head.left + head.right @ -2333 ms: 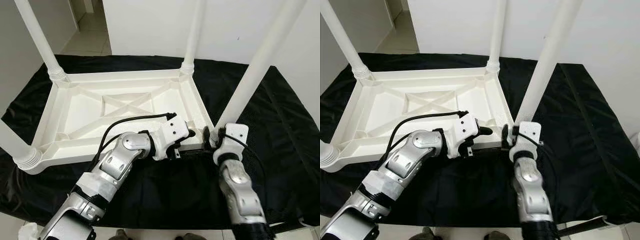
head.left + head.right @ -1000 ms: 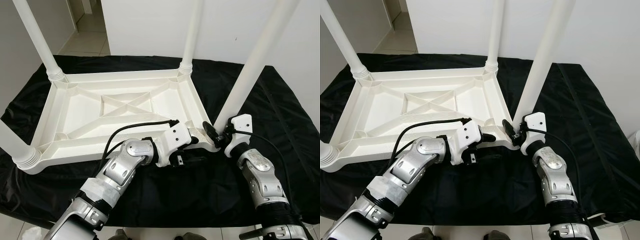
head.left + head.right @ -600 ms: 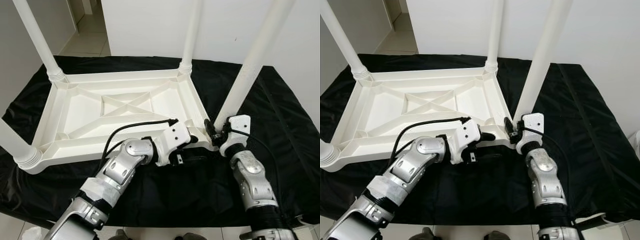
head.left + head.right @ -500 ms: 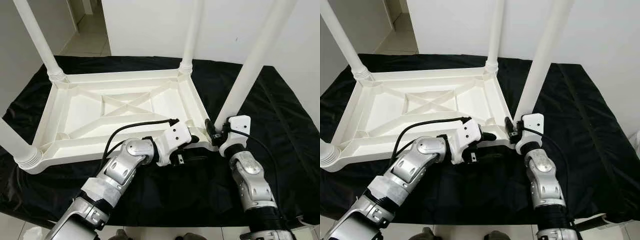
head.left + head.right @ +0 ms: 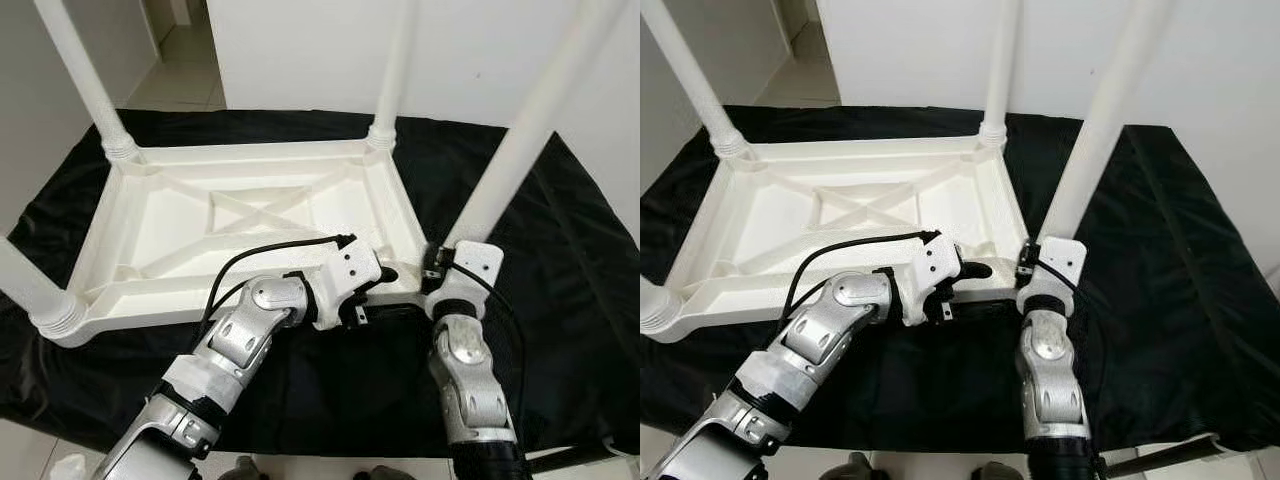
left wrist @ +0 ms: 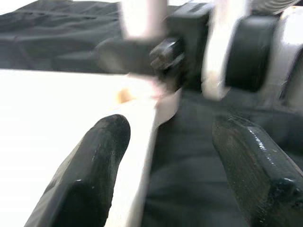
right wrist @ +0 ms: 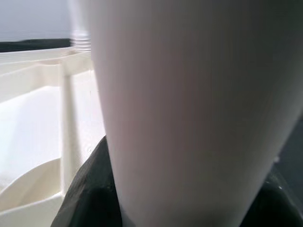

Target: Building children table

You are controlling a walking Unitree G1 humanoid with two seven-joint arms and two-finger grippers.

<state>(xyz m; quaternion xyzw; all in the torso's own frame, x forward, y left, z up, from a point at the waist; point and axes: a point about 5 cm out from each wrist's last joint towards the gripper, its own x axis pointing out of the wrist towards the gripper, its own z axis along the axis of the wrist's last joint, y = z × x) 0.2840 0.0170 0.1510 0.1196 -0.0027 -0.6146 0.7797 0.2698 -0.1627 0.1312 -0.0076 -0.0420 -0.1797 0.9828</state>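
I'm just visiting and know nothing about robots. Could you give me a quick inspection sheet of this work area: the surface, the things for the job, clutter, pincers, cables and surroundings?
Surface: black cloth spread over the work area.
Job's things: white table top lying upside down; four white legs standing up from its corners, the near right leg being worked on.
Clutter: nothing seen.
Pincers: left pincer open, straddling the near rim of the table top; right pincer at the base of the near right leg, fingers either side of it.
Cables: black cable looping over the left arm; another along the right wrist.
Surroundings: white wall behind, tiled floor beyond to the left.
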